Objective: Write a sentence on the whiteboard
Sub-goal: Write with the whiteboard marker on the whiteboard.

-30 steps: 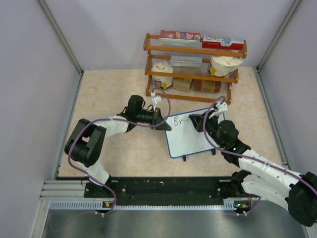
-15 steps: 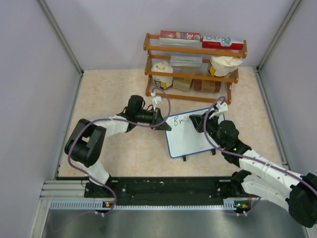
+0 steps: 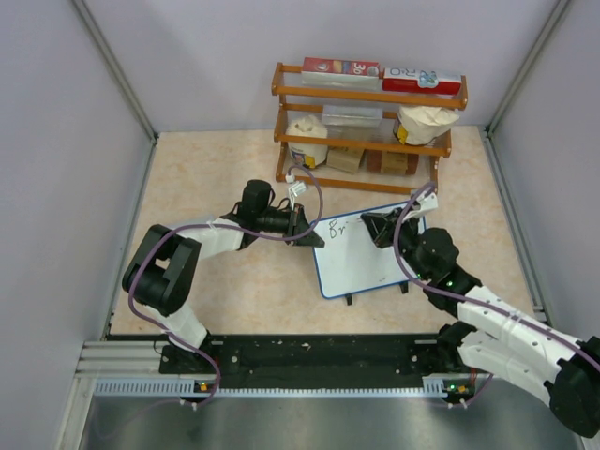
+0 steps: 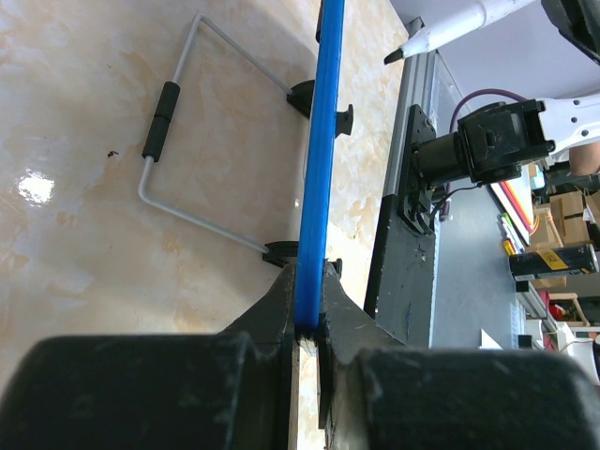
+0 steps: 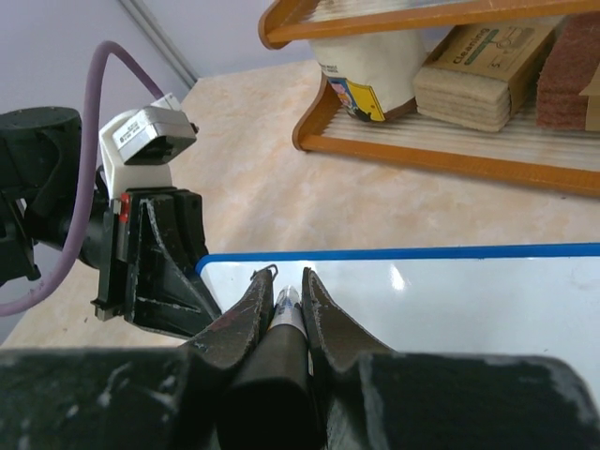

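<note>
Look left first. Your left claw is shut tight on the board. It pinches the thin blue rim at the board's left edge.

The board sits in the middle of the counter, just in front of the wooden shelf. A wire stand reaches out from its little black feet over the counter.

I think the board is light and stiff. Its white face looks smooth and slippery. A light board on small feet can slide or tip when a pen pushes on it, so it needs a firm hold. The rim is the best place to hold it. There the claw does not cover the white part, and it cannot smear the ink.

The letters sit in the top left corner. Only the first two show, so most of the writing is not done yet.

Now look right. Your right claw is shut on a pen, just past the letters and over the top part of the board. I cannot tell if the tip touches the board.

The pen is thin and hard. It may twist in the claw if you press too much. Press softly and move slowly.
</note>
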